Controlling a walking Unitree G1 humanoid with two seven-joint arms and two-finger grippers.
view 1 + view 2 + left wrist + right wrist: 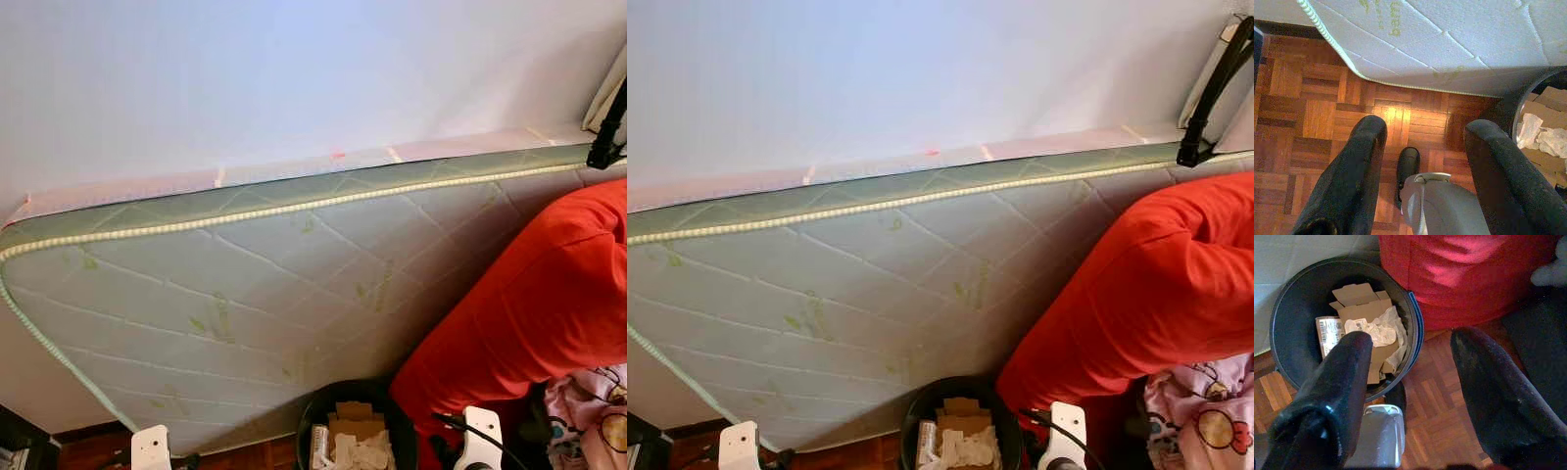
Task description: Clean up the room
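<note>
Both our grippers, left gripper (1422,142) and right gripper (1415,362), are hanging spread apart above the parquet floor (1312,107), flanking the near black bin (1298,289) of cardboard scraps (1359,303) beside the mattress (294,284)

parquet floor (1312,107) — black bin (1288,298) and mattress (274,284) on it.

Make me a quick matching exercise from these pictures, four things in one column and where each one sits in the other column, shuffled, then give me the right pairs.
Things:
1. mattress
2. black bin
3. red cushion
4. crumpled paper

Places:
A. inside the bin, on top of the cardboard
B. leaning on its edge against the white wall
C. on the parquet floor, in front of the mattress
D. to the robot's right of the bin, against the mattress

Pairs: 1-B, 2-C, 3-D, 4-A
</note>
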